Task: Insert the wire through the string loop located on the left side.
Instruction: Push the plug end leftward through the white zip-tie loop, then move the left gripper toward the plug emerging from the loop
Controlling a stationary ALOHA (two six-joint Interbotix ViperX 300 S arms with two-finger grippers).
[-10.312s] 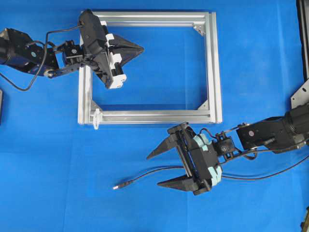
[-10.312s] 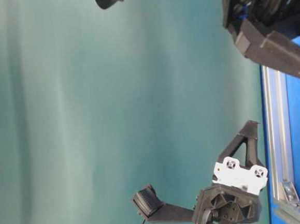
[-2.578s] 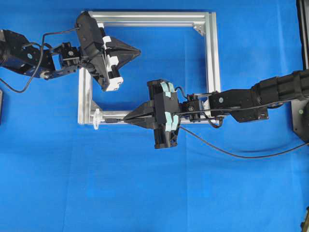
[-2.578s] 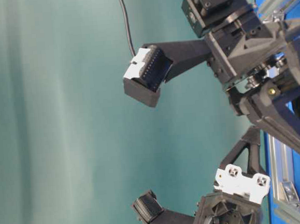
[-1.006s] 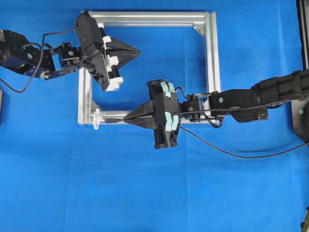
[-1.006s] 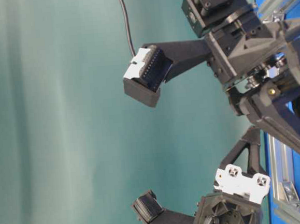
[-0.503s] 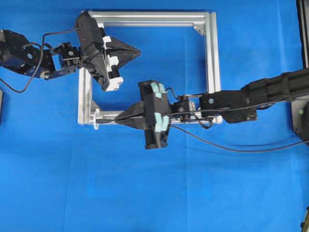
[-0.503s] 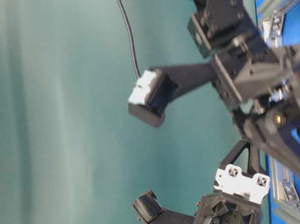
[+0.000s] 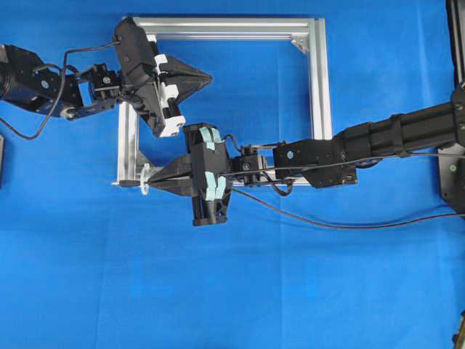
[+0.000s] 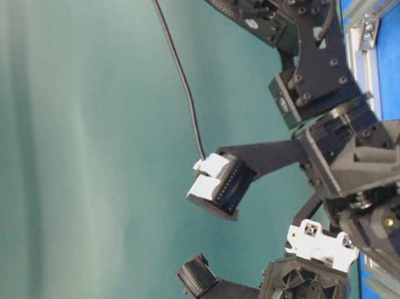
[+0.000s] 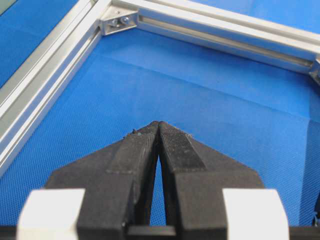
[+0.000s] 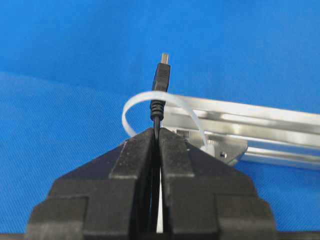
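Clearly the right gripper (image 12: 156, 137) pinches the wire (image 12: 161, 82) just behind its plug for a reason: so short a free length leaves the limp cable little chance to droop, and the plug goes where the fingertips aim it. The jaws are closed tight on the cable, with only the plug and its strain relief standing out past them. In the right wrist view the plug head rises beyond the white band of the string loop (image 12: 132, 106), which arcs across the strain relief from the corner of the aluminium frame (image 12: 260, 125). From above, the plug's dark tip (image 9: 125, 184) shows on the far side of the loop (image 9: 145, 179) at the frame's lower left corner, so I judge the tip to have entered the ring (though whether it passes cleanly through or lies over the band, neither view fully settles).

The left gripper (image 11: 159, 131) hangs over the blue mat (image 11: 225, 100) inside the frame, near its upper left corner, jaws pressed together and holding nothing. It is parked well apart from the loop, which keeps the approach clear for the other arm.

The rest of the wire trails back under the right arm across the mat, slack enough not to tug against the push.
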